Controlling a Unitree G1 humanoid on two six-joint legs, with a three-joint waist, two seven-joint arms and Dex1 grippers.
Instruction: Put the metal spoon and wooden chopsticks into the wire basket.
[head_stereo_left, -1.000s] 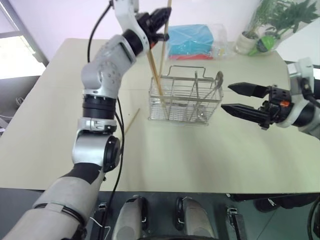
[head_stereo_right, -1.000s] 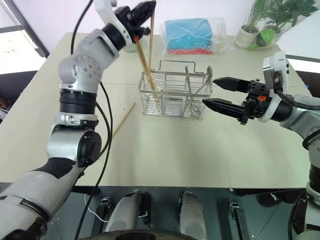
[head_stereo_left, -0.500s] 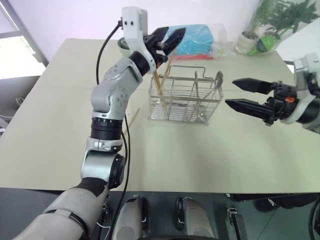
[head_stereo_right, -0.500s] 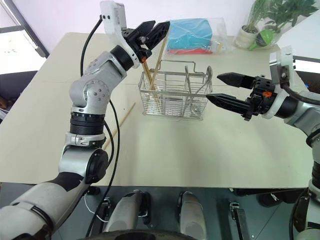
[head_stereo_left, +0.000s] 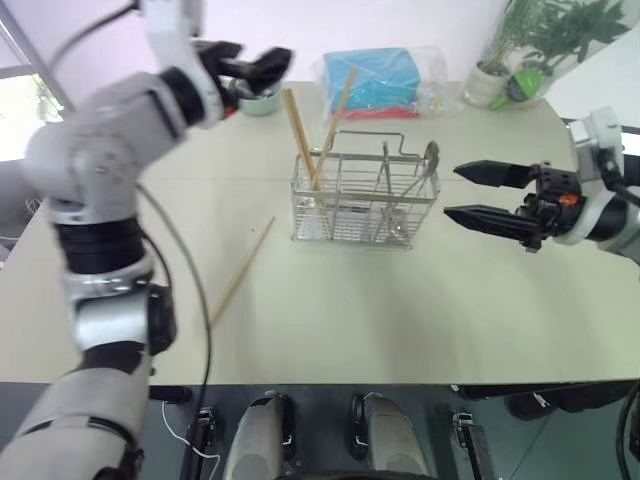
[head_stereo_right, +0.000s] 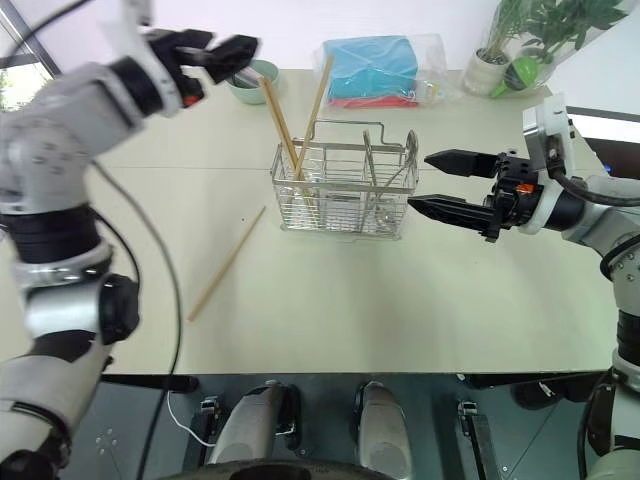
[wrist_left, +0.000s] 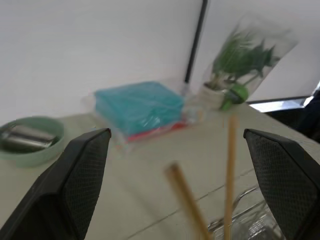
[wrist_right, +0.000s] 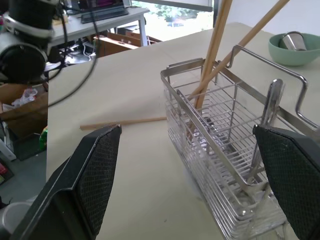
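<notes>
On the bench (head_stereo_left: 420, 300), your wire basket (head_stereo_left: 365, 200) sits in the middle with three wooden chopsticks (head_stereo_left: 300, 135) leaning in its left end and the metal spoon (head_stereo_left: 430, 160) upright at its right end; another stick (head_stereo_left: 242, 271) lies flat to its near left. Your left claw (head_stereo_left: 256, 68) is wide open and empty, up at the far left near a green bowl (head_stereo_right: 249, 82). Your right claw (head_stereo_left: 470, 192) is likewise open and empty, level, just right of the basket.

One rectangular silver wire-grid basket (head_stereo_left: 365, 195) holds three long pale wooden sticks (head_stereo_left: 300, 135) and one shiny metal spoon (head_stereo_left: 428, 160). One more thin wooden stick (head_stereo_left: 242, 272) lies on the table. There are also one round green bowl (head_stereo_left: 258, 102), one clear-wrapped teal packet (head_stereo_left: 372, 78) and one potted green plant (head_stereo_left: 530, 45).
</notes>
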